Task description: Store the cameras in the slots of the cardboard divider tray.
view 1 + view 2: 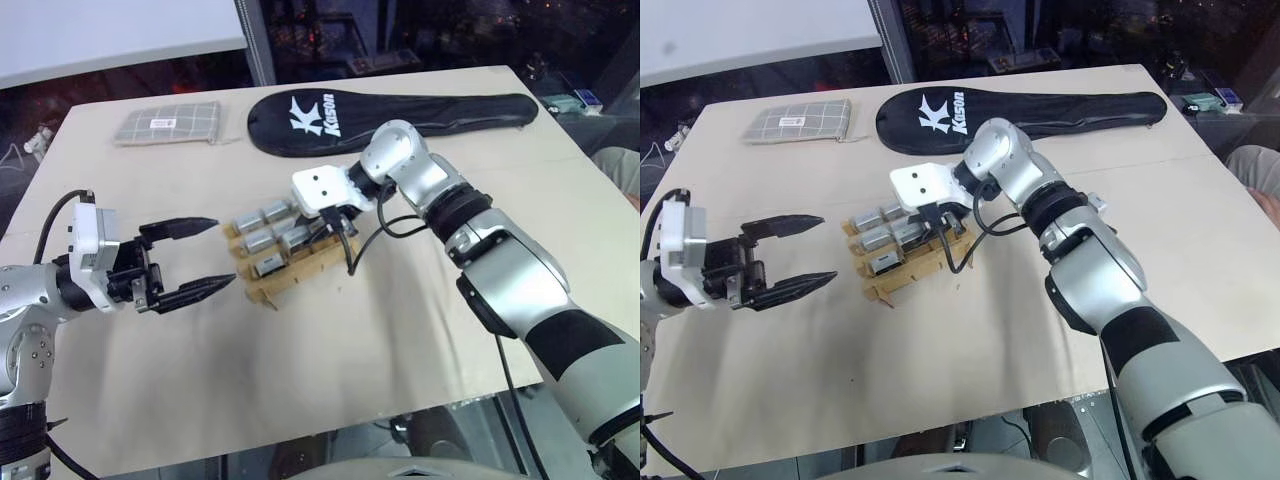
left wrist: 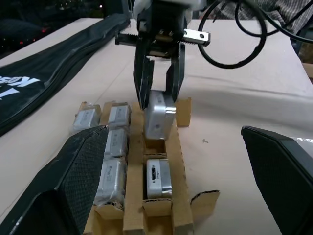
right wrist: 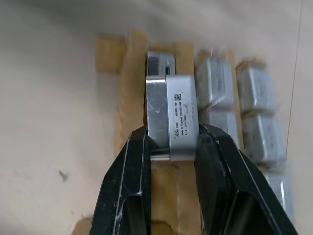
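The right gripper [image 3: 171, 147] clamps a silver-grey camera [image 3: 172, 115] above the cardboard divider tray [image 1: 290, 270] at mid-table — seven cameras already slotted — while the left gripper [image 1: 205, 255] hovers just beside the tray, fingers spread wide and empty.

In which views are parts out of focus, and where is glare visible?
Left wrist view: the left pincer's near fingers look soft, the cardboard divider tray sharp. Right wrist view: the tray's far cameras are blurred; the held camera shows a pale sheen.
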### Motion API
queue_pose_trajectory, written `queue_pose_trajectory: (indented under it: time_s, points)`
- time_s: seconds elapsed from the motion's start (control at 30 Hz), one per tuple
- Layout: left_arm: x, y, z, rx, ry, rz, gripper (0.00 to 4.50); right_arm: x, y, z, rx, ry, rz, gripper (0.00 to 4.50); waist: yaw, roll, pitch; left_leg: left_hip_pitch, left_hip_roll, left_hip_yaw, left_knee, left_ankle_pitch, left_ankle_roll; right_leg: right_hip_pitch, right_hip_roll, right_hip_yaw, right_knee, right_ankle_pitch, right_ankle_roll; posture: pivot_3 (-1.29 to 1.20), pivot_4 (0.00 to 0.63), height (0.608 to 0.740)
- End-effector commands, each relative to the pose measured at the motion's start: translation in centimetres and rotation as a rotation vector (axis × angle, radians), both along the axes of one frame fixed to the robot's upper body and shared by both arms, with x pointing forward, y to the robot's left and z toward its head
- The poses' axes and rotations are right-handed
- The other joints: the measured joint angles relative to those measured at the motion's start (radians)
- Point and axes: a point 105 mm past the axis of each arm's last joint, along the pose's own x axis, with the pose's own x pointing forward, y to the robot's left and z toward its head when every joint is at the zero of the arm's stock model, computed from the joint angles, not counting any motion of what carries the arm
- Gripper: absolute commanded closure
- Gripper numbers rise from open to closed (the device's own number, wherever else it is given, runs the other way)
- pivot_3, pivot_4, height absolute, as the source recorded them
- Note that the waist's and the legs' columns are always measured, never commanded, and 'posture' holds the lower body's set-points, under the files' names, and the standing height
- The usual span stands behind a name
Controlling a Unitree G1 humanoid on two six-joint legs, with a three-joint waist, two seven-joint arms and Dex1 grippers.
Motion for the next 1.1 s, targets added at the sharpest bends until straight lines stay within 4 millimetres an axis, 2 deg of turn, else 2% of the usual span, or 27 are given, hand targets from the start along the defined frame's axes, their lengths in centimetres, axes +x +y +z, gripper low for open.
queue_pose_trajectory:
  time_s: [0.03, 0.27, 0.57, 0.93, 1.07, 1.1]
  points:
    - [-0.5, 0.2, 1.2, 0.018, -0.046, 0.009, 0.0, -0.2, 1.1, 1.3, 0.018, -0.045, 0.027, 3.81, -0.001, 0.0, 0.0, 0.0, 0.0, 0.0, 0.0, 0.0, 0.0, 0.0, 0.0, 0.0, 0.0, 0.0, 0.0, 0.0, 0.15, 0.74]
    - [-0.5, 0.1, 1.2, 0.02, -0.04, 0.012, 0.0, -0.5, 2.0, 1.0, 0.028, -0.026, 0.029, 3.81, -0.002, 0.0, 0.0, 0.001, 0.0, 0.001, 0.0, 0.0, 0.0, 0.0, 0.0, 0.001, 0.0, 0.0, 0.0, 0.0, 0.15, 0.74]
    - [-0.5, 0.0, 1.1, 0.021, -0.036, 0.01, 0.0, 0.4, 1.5, 0.0, -0.012, -0.072, -0.018, 3.81, -0.003, 0.0, 0.0, 0.001, 0.0, 0.001, 0.0, 0.0, 0.0, 0.0, 0.001, 0.001, 0.0, 0.0, 0.0, 0.0, 0.15, 0.74]
    - [-0.4, 0.1, 0.7, 0.042, -0.026, 0.011, 0.0, -0.2, 1.6, -1.0, -0.034, 0.004, -0.008, 3.81, -0.003, 0.0, 0.0, 0.001, 0.0, 0.0, 0.0, 0.0, 0.0, 0.0, 0.001, 0.001, 0.0, 0.0, 0.0, 0.0, 0.15, 0.74]
    - [-0.4, 0.2, 0.6, 0.048, -0.023, 0.01, 0.0, -0.1, 1.6, -0.9, -0.018, -0.003, -0.02, 1.78, -0.003, 0.0, 0.0, 0.0, 0.0, 0.001, 0.0, 0.0, 0.0, 0.0, 0.001, 0.001, 0.0, 0.0, 0.0, 0.0, 0.15, 0.74]
    - [-0.4, 0.2, 0.6, 0.049, -0.022, 0.009, 0.0, 0.0, 1.8, -0.7, -0.003, -0.006, -0.024, 1.47, -0.003, 0.0, 0.0, 0.001, 0.0, 0.001, 0.0, 0.0, 0.0, 0.0, 0.001, 0.001, 0.0, 0.0, 0.0, 0.0, 0.15, 0.74]
